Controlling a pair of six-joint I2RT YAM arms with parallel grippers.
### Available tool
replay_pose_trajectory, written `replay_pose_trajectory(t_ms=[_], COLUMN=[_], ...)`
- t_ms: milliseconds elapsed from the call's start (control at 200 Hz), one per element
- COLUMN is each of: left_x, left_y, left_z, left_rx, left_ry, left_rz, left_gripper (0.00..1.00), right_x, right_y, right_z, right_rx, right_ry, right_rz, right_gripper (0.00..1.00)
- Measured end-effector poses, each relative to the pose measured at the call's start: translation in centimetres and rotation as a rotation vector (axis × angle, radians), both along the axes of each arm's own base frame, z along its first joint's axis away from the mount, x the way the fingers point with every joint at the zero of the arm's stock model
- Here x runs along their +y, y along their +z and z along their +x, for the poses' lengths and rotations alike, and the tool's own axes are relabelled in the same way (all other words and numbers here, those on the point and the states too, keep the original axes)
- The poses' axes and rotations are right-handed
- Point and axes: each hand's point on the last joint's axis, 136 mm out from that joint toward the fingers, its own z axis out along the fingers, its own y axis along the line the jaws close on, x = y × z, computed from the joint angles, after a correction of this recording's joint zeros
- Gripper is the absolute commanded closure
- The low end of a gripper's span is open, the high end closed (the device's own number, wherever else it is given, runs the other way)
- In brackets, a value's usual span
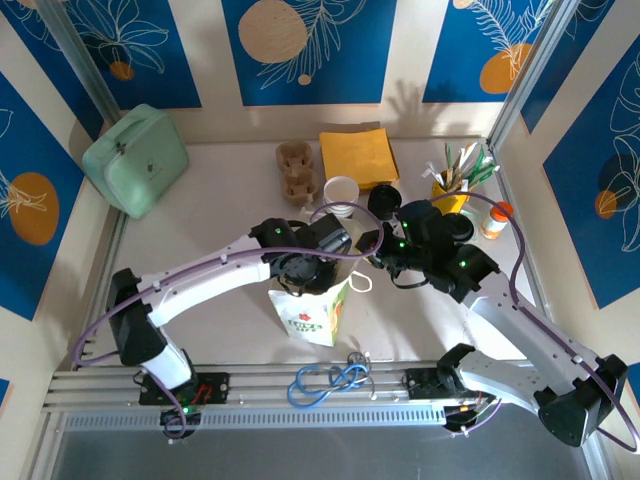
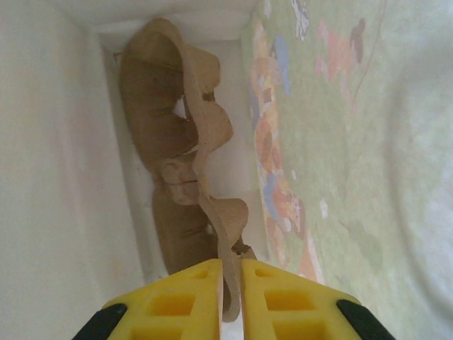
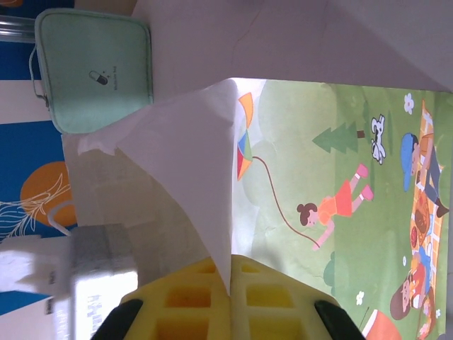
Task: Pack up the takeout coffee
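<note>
While the paper bag (image 1: 312,312) stands on the worktop (image 1: 215,215) between the two arms, the left end effector (image 2: 231,273) is down inside it, pinching the edge of a brown cardboard cup tray (image 2: 166,127). The right end effector (image 3: 231,276) is squeezed tight on the bag's white top edge. The white coffee cup (image 1: 341,192) sits on the worktop behind the bag, just beside a second tray (image 1: 296,170).

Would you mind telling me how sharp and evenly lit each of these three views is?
Top external view: sharp, evenly lit, soft shadows on the pale table. Left wrist view: dim, soft-focus light filtering through the white illustrated paper bag, brown moulded-pulp cup carrier blurry. Right wrist view: crisp bag print, a bright patch washing out its fold.
</note>
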Motion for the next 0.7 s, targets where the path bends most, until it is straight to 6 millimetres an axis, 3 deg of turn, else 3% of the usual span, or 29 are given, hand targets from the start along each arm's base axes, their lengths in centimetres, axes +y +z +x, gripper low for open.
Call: replay_pose_trajectory(t_ms=[700], left_x=[-0.8], left_y=[-7.0], left_z=[0.8], left_rx=[0.156], left_ry=[0.029], left_rz=[0.024], left_gripper=[0.88], right_x=[-0.2], right_y=[-0.4], right_z=[0.1], right_rx=[-0.020], right_ry=[0.047], right_rz=[-0.049], right_gripper=[1.00])
